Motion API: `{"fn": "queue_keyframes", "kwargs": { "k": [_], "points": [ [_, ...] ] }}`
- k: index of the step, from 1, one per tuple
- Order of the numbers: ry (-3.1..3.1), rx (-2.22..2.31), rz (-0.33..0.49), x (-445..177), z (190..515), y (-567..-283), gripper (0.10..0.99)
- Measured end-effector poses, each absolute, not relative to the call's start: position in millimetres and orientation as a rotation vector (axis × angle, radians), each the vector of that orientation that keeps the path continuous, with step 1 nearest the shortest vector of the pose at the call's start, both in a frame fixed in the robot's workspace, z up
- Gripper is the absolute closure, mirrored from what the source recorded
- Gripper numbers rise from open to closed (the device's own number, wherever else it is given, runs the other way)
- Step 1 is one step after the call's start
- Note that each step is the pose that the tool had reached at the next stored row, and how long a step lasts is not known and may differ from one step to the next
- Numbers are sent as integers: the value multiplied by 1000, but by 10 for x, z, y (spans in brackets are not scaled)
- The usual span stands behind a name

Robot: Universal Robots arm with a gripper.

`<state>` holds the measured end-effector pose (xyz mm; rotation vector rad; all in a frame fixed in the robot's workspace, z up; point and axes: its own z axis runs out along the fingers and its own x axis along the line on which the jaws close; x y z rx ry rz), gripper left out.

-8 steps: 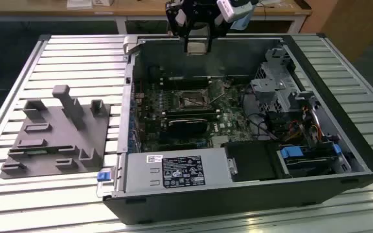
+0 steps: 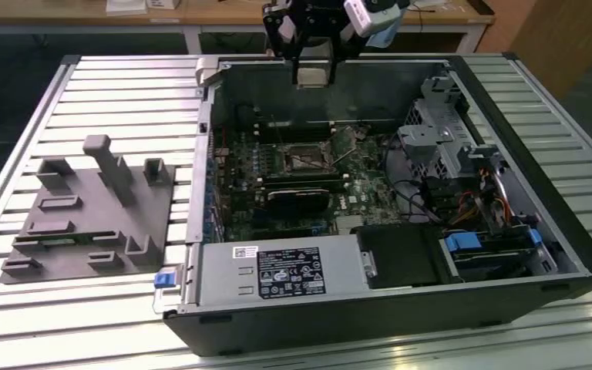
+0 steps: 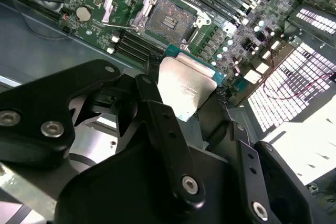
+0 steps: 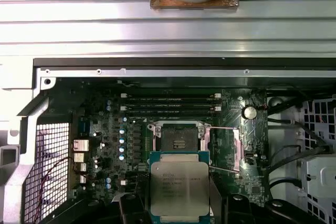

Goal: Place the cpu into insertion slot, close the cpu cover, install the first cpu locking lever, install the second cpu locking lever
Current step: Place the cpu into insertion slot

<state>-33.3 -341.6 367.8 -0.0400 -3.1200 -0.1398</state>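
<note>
My gripper (image 2: 311,68) hangs above the far wall of the open computer case, shut on the cpu (image 2: 311,75). In both wrist views the cpu (image 3: 185,85) (image 4: 178,190) shows its pale metal top, held by its edges between the black fingers (image 3: 157,114). It is well above the motherboard and apart from it. The insertion slot (image 2: 301,159) (image 3: 167,19) (image 4: 177,137) lies bare, dark in the middle with a silvery rim. The cpu cover (image 3: 125,2) (image 4: 226,145) stands flipped open beside the slot. A thin locking lever (image 4: 226,170) sticks out near it.
Long black memory slots (image 4: 170,103) run beside the socket. A black card (image 2: 298,202) lies nearer the case front, with the power supply (image 2: 280,274) and drive cage (image 2: 445,146) around it. A grey fixture (image 2: 85,208) sits on the slatted table at the exterior view's left.
</note>
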Motion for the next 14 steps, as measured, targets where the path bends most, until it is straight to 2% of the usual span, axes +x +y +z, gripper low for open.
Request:
{"fn": "queue_keyframes", "kwargs": {
  "k": [14],
  "points": [
    [-3120,-40,-136,-333,3550,-3416,549]
  ]
}}
